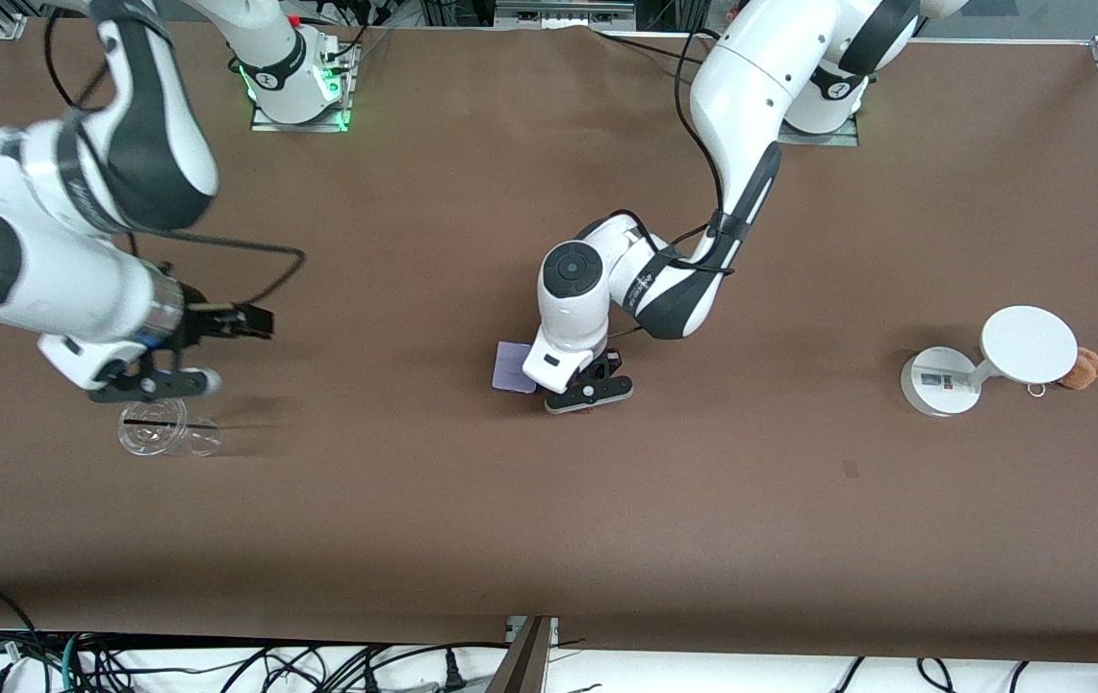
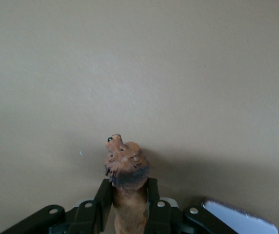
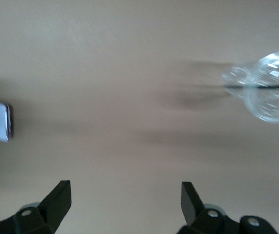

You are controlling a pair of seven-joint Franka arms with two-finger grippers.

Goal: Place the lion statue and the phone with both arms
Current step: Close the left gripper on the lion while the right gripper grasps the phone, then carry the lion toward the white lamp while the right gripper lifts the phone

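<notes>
Now the left gripper (image 1: 589,393) is low over the middle of the brown table (image 1: 549,520), its two fingers (image 2: 102,200) clamped on the lion statue (image 2: 126,187). In the left wrist view the orange-brown figurine sticks out from between the pads, dark mane and small snout forward. The phone (image 1: 512,367), a flat pale lavender rectangle, lies on the table just beside that gripper, at about ten o'clock from it in the front view, partly covered by the arm's white wrist; one corner of it also shows at the edge of the left wrist view.

At the right arm's end of the table the right gripper (image 1: 159,383) hangs with its fingers (image 3: 57,200) spread wide and nothing between them. A clear plastic cup (image 1: 164,430) stands upright just at six o'clock from it in the front view.

Toward the left arm's end stands a white round-disc stand (image 1: 938,383), and a tan-brown plush toy (image 1: 1083,369) sits at three o'clock from it, touching the raised disc's edge.
</notes>
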